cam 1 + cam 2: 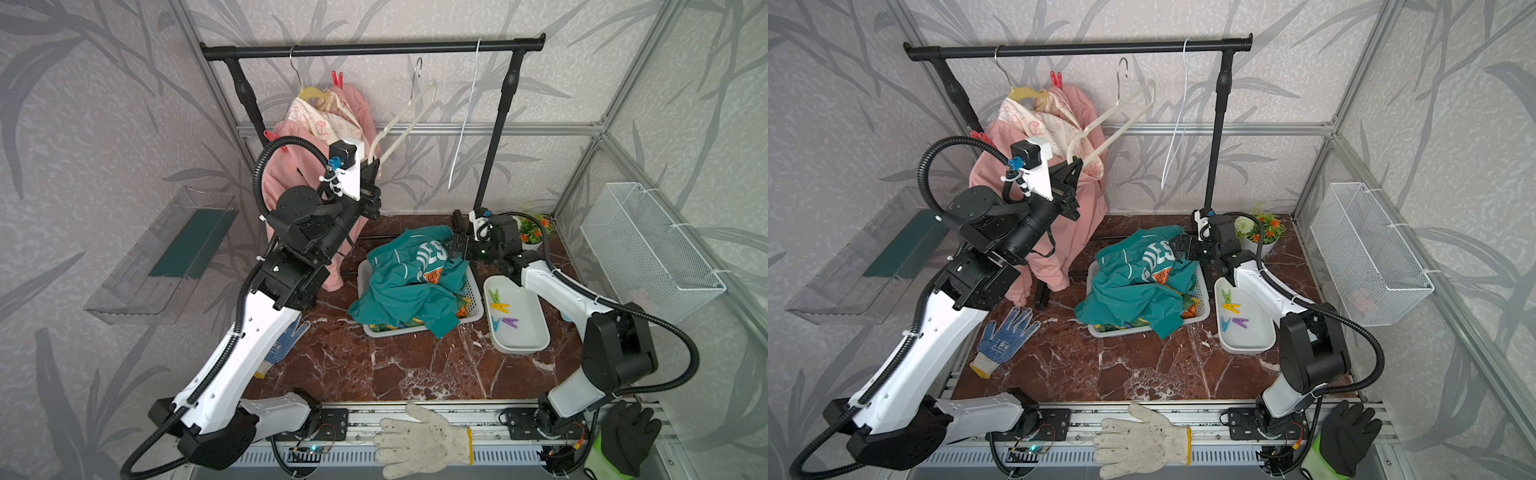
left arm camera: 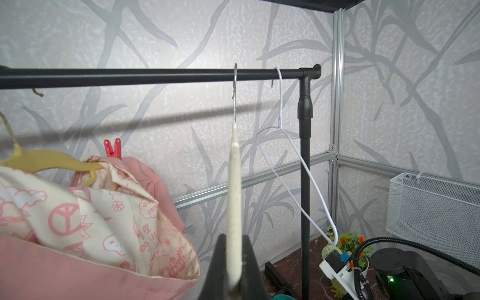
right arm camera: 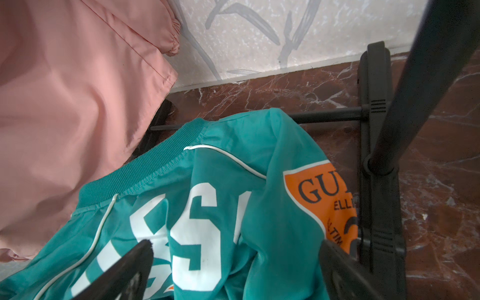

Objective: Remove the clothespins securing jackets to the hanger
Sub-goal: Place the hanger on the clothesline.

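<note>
**Left gripper clamps bare hanger; two red pegs on pink jacket**

In both top views the left gripper is clamped on the low end of a cream hanger, whose hook is off the rail. The pink jacket hangs far left, with an upper red clothespin at its top and a second red clothespin on its left edge. The teal jacket lies in the basket, and four clothespins lie in the white tray to its right.

The left wrist view shows the jaws pressed onto the hanger.

In the right wrist view the right gripper has its jaws wide apart over the teal jacket.
</note>
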`<state>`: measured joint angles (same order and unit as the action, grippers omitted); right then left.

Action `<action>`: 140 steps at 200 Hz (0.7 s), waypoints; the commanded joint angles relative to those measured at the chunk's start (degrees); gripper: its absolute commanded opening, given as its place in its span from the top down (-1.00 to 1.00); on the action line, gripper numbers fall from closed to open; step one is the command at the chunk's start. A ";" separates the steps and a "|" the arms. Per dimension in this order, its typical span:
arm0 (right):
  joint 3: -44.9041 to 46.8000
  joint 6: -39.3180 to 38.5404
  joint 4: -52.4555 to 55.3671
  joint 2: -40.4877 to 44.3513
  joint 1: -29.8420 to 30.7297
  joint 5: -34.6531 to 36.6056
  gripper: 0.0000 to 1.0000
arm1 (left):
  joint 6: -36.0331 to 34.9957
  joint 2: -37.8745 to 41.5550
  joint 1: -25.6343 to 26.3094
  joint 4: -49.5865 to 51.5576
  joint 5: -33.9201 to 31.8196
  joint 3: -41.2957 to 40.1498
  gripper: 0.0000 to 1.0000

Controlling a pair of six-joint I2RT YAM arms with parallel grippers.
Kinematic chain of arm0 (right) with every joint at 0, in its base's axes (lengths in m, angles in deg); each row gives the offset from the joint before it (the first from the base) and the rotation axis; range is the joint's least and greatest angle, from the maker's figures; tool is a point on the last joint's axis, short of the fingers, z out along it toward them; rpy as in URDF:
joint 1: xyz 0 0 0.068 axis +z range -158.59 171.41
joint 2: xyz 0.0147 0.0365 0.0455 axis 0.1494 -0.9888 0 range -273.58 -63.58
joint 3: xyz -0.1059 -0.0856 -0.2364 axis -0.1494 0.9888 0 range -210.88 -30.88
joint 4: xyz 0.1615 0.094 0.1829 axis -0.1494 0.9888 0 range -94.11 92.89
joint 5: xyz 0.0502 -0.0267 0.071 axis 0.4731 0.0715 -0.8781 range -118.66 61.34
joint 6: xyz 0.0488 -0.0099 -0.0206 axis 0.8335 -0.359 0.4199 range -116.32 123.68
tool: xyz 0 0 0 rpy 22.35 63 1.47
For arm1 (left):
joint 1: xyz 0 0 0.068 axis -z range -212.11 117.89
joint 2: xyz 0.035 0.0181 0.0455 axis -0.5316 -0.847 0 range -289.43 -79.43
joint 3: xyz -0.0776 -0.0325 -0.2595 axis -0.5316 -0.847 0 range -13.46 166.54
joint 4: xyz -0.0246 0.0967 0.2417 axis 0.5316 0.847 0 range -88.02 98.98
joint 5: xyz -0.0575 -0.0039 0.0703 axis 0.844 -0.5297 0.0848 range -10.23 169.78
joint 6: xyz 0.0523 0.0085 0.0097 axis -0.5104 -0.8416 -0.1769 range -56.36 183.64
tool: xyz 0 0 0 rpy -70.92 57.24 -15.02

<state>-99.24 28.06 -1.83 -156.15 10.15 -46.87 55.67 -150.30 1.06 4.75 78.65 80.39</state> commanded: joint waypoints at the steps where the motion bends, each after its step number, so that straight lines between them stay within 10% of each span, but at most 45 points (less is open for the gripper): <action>1: 0.18 0.33 0.36 1.19 -0.20 0.20 -0.99 | -3.62 -0.28 1.35 -6.27 0.93 3.69 1.00; 140: 1.58 -0.80 1.66 3.59 -0.37 0.99 -0.99 | -4.56 -17.59 1.73 0.35 -6.41 24.27 1.00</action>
<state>-98.21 28.02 -0.85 -155.35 10.13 -46.57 51.61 -167.13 2.96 6.89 73.40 100.32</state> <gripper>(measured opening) 0.992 0.048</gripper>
